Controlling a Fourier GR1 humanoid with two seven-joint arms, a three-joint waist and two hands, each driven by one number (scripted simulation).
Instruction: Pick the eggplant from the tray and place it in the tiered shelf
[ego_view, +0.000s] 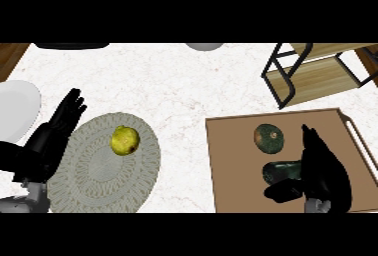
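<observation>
- My right hand (323, 167) is on the tray (236, 165), thumb curling round the eggplant (280, 171) near its front edge.
- Not lifted; shelf (317, 75) placement remains.
- Left hand (55, 132) rests open.

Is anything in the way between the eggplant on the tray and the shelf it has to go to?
Nothing visible blocks the way. The eggplant lies on the brown tray, with the right hand at its side. A round green vegetable sits just beyond it on the tray, toward the tiered shelf, but low enough to lift over.
</observation>
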